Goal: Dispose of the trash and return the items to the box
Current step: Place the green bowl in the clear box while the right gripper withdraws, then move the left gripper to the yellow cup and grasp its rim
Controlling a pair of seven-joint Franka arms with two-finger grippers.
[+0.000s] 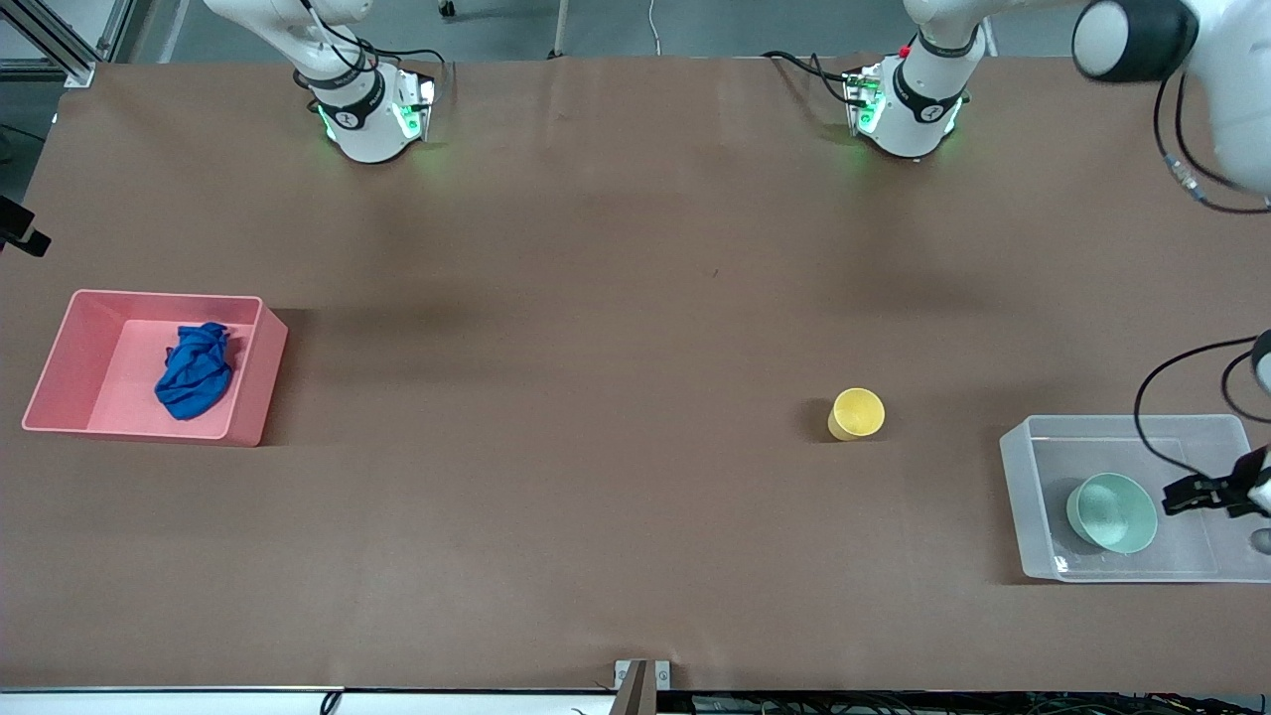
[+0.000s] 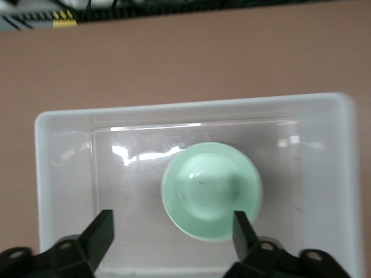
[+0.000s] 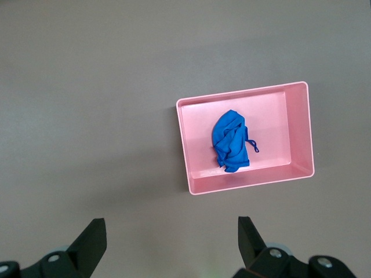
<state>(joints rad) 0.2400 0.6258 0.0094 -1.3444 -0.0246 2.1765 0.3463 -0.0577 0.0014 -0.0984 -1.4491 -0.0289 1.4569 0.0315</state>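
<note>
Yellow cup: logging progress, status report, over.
Left gripper open over clear tub, mint bowl inside. Right gripper open, high. Yellow cup on table, unobstructed.

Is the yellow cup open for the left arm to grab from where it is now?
Probably yes. The yellow cup stands alone on bare table, and the left gripper is open and empty over the clear box holding the green bowl.

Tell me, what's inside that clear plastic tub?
One pale green bowl sits upright in the clear tub, empty. The left gripper hangs open above it. The tub floor under the bowl is hidden.
</note>
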